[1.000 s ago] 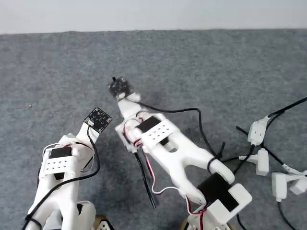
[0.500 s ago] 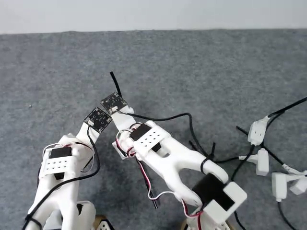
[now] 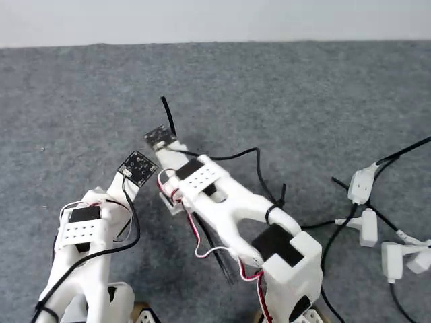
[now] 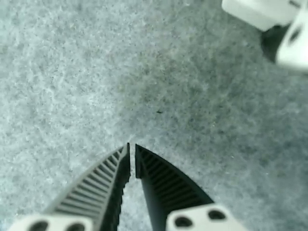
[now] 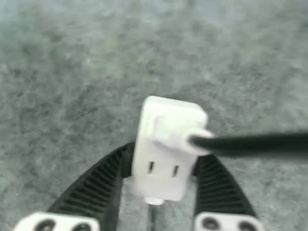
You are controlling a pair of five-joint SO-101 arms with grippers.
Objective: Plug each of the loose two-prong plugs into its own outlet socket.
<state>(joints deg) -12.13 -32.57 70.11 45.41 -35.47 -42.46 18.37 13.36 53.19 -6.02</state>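
My right gripper (image 5: 163, 161) is closing on a white outlet socket (image 5: 166, 144) with two slots on its face, just above the grey carpet. A black cord (image 5: 250, 143) leaves the socket sideways. In the high view the right arm (image 3: 222, 202) lies across the middle, and the cord (image 3: 259, 165) loops from under it toward the right. More white plugs and sockets (image 3: 361, 183) (image 3: 368, 227) (image 3: 392, 260) lie with black cords at the right edge. My left gripper (image 4: 132, 148) hangs shut and empty over bare carpet, on the left arm (image 3: 87, 232) at the lower left.
Grey carpet (image 3: 283, 94) covers the whole table, with open room at the back and far left. Both arms' wrists stand close together near the middle left. White parts of the right arm (image 4: 269, 14) show near my left gripper.
The right arm has swung left and drawn back toward the left arm, dragging the black cord along. The left arm has kept still.
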